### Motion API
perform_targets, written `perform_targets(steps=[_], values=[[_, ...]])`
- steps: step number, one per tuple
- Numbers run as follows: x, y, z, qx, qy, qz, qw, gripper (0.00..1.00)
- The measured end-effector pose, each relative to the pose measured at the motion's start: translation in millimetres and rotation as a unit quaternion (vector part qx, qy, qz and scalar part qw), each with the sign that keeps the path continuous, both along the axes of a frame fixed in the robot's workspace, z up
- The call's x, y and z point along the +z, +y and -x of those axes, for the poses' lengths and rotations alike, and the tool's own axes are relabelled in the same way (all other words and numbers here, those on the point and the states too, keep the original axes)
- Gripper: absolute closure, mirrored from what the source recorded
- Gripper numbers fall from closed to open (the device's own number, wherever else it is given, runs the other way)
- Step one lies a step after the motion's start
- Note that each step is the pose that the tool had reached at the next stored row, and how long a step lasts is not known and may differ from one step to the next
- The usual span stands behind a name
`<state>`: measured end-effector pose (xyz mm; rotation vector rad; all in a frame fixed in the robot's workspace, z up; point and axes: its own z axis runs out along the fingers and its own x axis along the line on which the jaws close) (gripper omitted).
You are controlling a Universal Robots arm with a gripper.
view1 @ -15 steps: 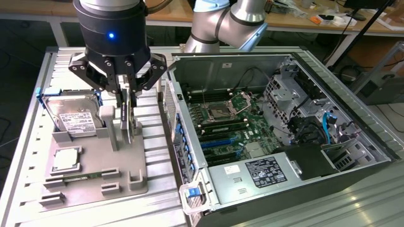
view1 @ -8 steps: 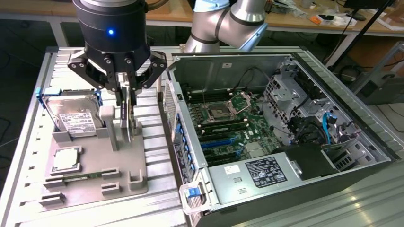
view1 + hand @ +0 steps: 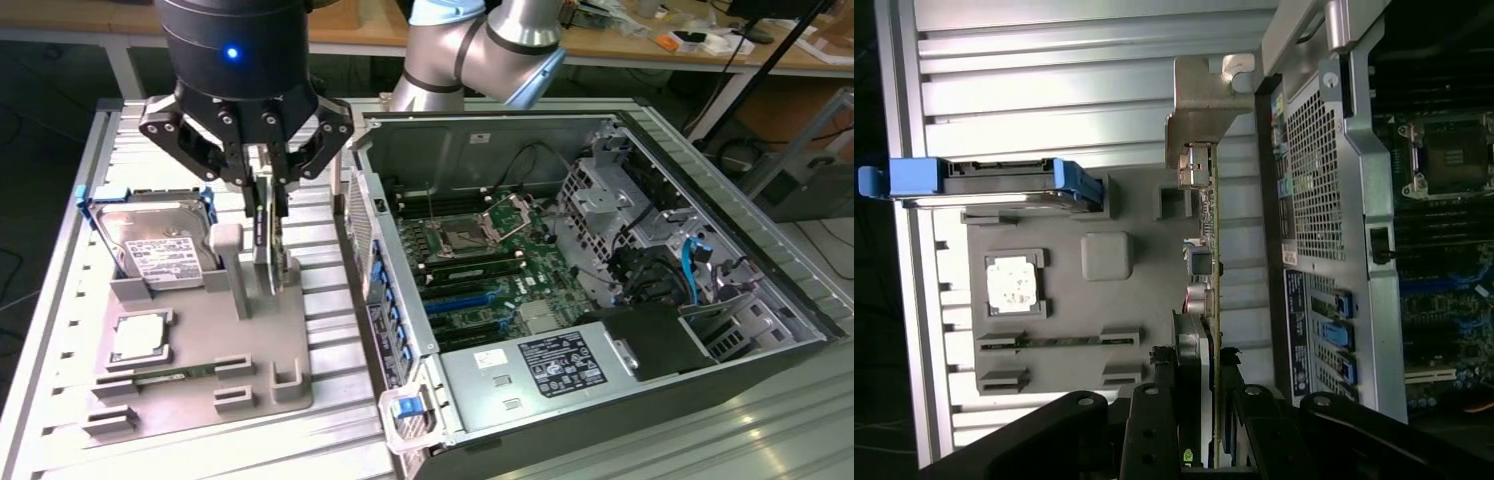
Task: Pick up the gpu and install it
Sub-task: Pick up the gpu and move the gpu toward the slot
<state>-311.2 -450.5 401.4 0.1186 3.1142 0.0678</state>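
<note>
The gpu point(image 3: 275, 235) is a thin dark card standing on edge above the grey fixture plate point(image 3: 200, 360), at the exterior view's left. My gripper point(image 3: 267, 190) comes down on it from above, with its fingers shut on the card's upper edge. In the wrist view the gpu point(image 3: 1206, 250) is seen edge-on, running from between my fingers point(image 3: 1154, 425) out to its silver bracket point(image 3: 1204, 110). Its lower edge is still level with the fixture's upright posts; I cannot tell whether it rests in them.
A silver hard drive point(image 3: 160, 250) in a blue caddy and a small square chip point(image 3: 140, 335) sit on the same fixture. The open computer case point(image 3: 574, 250) lies to the exterior view's right, its wall point(image 3: 1324, 200) close beside the card, motherboard slots point(image 3: 461, 300) exposed.
</note>
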Motion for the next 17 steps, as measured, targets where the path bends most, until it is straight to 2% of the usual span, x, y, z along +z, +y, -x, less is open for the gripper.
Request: perform_targets(steps=[11,14,17], values=[[13.1,0.0,0.0,0.0,0.0,0.0,1.0,0.73],[22.0,0.0,0.0,0.0,0.0,0.0,1.0,0.73],[26.3,0.0,0.0,0.0,0.0,0.0,1.0,0.73]])
